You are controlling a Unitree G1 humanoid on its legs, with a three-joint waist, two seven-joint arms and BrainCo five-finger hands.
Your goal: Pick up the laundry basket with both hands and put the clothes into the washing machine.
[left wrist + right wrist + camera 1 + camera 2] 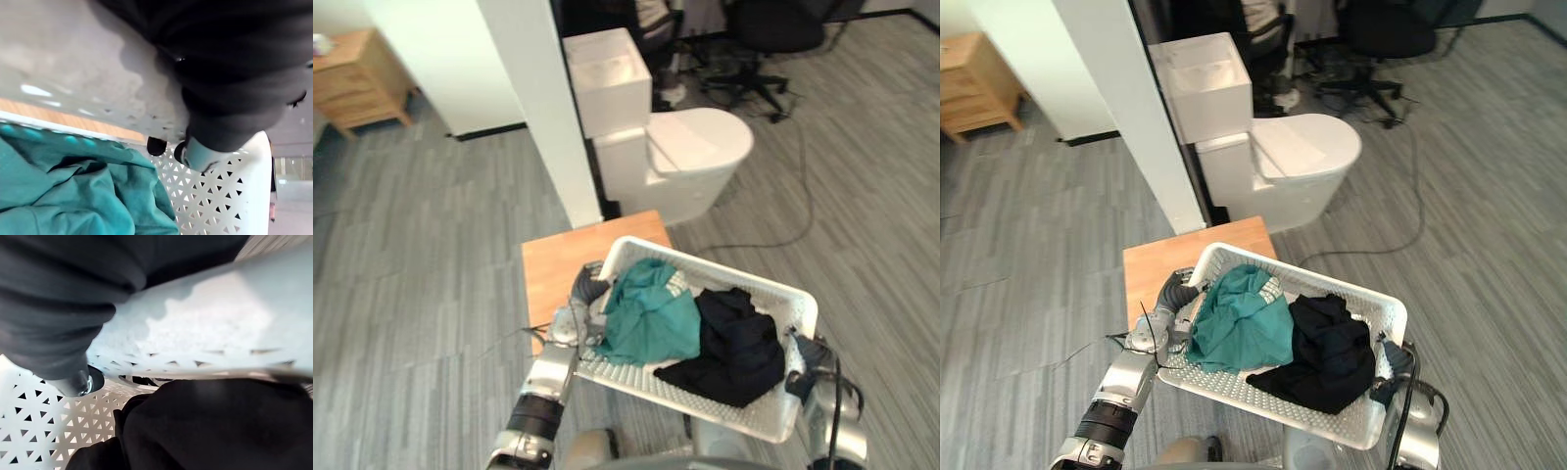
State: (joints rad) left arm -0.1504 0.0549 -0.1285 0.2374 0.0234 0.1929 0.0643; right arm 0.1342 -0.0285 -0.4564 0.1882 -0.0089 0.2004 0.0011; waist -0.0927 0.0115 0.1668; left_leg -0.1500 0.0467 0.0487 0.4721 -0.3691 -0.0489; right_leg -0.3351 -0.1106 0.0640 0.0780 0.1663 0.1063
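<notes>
Laundry basket point(710, 401), white and perforated, sits between the two hands and is the reference for everything below. Left hand point(582, 292) is at the basket's left short end. In the left wrist view its dark-tipped fingers point(156, 145) are hooked over the rim and down the inner wall, so it is grasping the basket. Right hand point(806, 364) is at the basket's opposite short end. In the right wrist view a fingertip point(80, 381) is curled over the rim into the basket, so it is clasped on it as well. Inside the basket, a teal garment point(651, 318) is bunched toward the left-hand end. A black garment point(734, 343) is heaped toward the right-hand end, and the two touch near the middle. Both lie fully within the walls. A small wooden table point(568, 259) lies under the basket's left end, with bare top showing beyond the left hand. Most of the basket overhangs it. I cannot tell whether the basket's underside touches the table. Beyond the basket's far long side stands a white toilet point(690, 157), lid closed. A white pillar point(543, 108) stands just beside the toilet. A black office chair point(769, 39) is farther off past the toilet. A wooden cabinet point(357, 78) is well away from the basket, beyond the pillar. Grey plank floor point(411, 274) lies all round.
</notes>
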